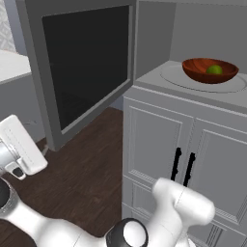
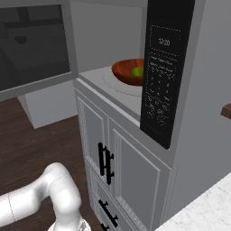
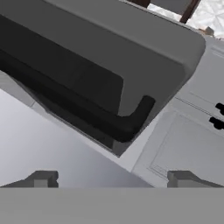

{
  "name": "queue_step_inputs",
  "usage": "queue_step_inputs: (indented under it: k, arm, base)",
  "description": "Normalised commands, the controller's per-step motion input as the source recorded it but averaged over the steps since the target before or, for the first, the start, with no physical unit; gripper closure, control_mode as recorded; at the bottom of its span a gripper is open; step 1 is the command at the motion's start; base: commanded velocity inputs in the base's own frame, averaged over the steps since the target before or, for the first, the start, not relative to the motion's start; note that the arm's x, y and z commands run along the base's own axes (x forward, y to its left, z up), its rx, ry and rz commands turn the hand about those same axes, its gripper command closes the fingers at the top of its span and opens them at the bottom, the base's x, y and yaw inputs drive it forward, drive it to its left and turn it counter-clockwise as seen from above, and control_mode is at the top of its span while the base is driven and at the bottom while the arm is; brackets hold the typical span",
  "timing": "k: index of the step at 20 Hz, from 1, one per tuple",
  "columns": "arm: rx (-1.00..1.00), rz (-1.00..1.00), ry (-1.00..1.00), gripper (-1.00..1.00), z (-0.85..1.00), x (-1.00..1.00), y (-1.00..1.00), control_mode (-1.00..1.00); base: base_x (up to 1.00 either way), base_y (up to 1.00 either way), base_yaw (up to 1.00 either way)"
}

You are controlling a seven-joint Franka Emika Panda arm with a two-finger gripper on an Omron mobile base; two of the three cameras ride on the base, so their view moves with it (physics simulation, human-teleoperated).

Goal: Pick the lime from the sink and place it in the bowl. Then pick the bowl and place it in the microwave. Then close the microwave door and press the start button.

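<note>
Nearest me, the white arm's two-finger gripper [image 3: 111,178] hangs low with its dark tips spread wide and nothing between them, facing the outer side of the big grey-framed microwave door [image 1: 84,67] with its black glass, which stands swung open. Beyond, inside the large grey built-in microwave [image 1: 202,82], the glossy reddish-brown wooden bowl [image 1: 210,70] sits on the turntable, the small green lime [image 1: 214,70] in it. A glancing push could slide off the door's edge and leave it ajar.
</note>
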Motion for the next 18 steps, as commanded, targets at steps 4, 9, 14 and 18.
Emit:
queue_step_inputs:
  k: [4,9,14,18]
  arm:
    - [0.00,-0.02,-0.17,-1.00,0.55,0.00,-0.26,-1.00]
    - [0.00,0.00,-0.16,-1.00,0.45,0.00,-0.37,-1.00]
    - [0.01,0.00,-0.12,-1.00,0.40,0.00,-0.57,-1.00]
    - [0.05,0.00,-0.09,-1.00,0.43,-0.02,-0.80,-1.00]
  base:
    - [0.00,0.00,0.00]
    - [0.00,0.00,0.00]
    - [0.00,0.00,0.00]
    - [0.00,0.00,0.00]
